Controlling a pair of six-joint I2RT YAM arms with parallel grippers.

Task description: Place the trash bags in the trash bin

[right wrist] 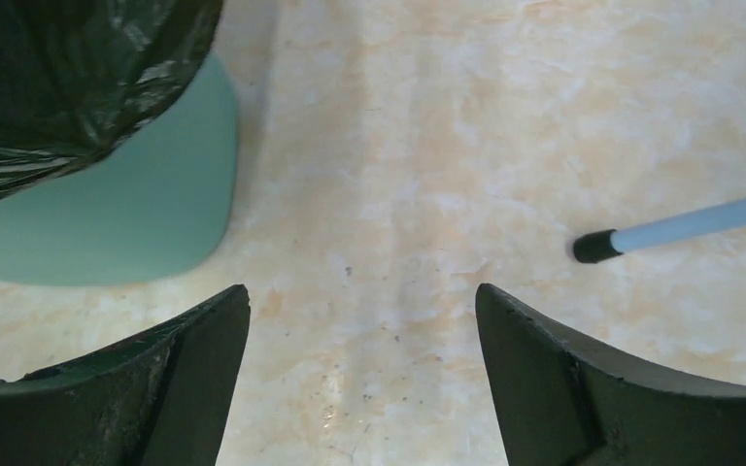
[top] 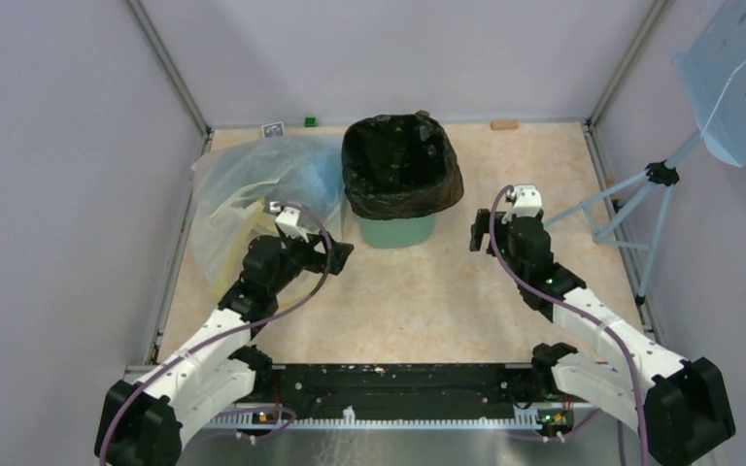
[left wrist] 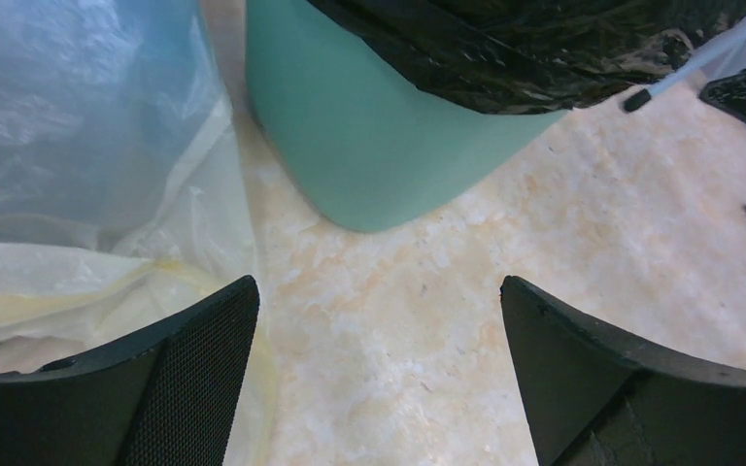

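Note:
The glossy black trash bag (top: 400, 165) lines the mint-green trash bin (top: 395, 231) at the table's back middle, its edge folded over the rim. The bin (left wrist: 369, 136) and the bag (left wrist: 534, 49) show at the top of the left wrist view, and the bin (right wrist: 126, 218) and the bag (right wrist: 58, 78) at the upper left of the right wrist view. My left gripper (top: 340, 254) is open and empty, just left of the bin's base. My right gripper (top: 478, 233) is open and empty, to the right of the bin. Both hang over bare table.
A large clear bag (top: 253, 194) with blue and yellow contents lies left of the bin, beside my left gripper. A light-blue stand (top: 641, 209) with a perforated panel stands at the right; its black-tipped leg (right wrist: 680, 228) lies near my right gripper. Grey walls enclose the table.

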